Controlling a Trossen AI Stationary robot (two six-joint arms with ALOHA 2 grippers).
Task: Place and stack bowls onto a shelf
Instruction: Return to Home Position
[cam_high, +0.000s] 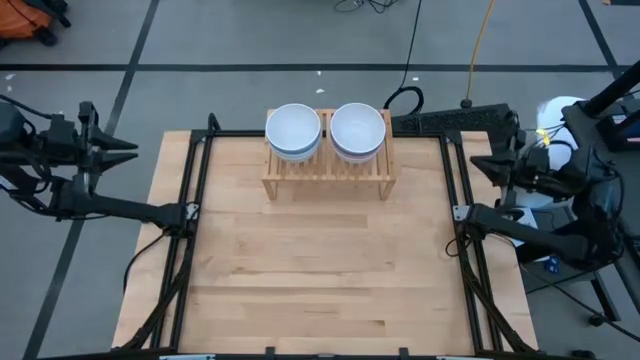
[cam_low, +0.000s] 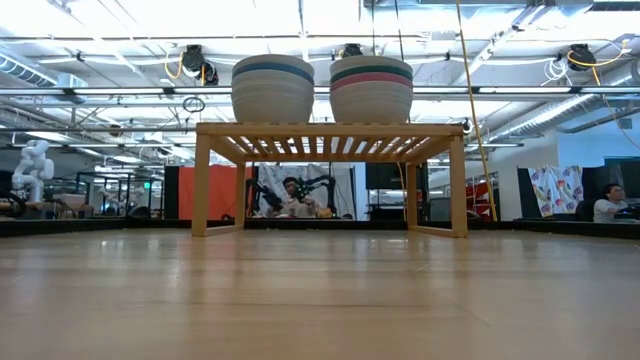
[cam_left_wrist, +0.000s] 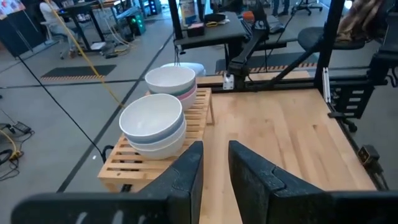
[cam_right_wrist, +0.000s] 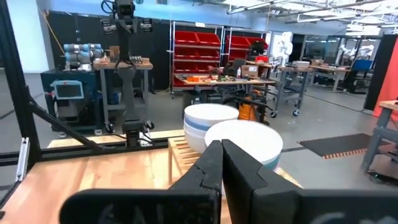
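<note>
shelf (cam_high: 328, 172): low light-wood rack with a slatted top and side legs. It stands on the surface (cam_high: 320, 270), well ahead of both sets of jaws.
blue-banded stack (cam_low: 272, 88): nested round bowls, white on top, a blue rim below it, white beneath. It sits on the shelf end nearer the left jaws.
pink-and-green stack (cam_low: 371, 88): white top bowl with green and pink rims under it. It sits just beside the first, on the end nearer the right jaws.
left gripper (cam_left_wrist: 216, 146): off the surface's edge, jaws spread by a narrow gap with wood showing through.
right gripper (cam_right_wrist: 222, 144): at the surface's opposite side, jaws pressed together.
Hard to make out: the lower bowls show only as rims, so neither stack's count can be told. The green rim reads best in the low view. The right fingers (cam_right_wrist: 208, 168) hide most of the shelf and the base of the nearer stack.
</note>
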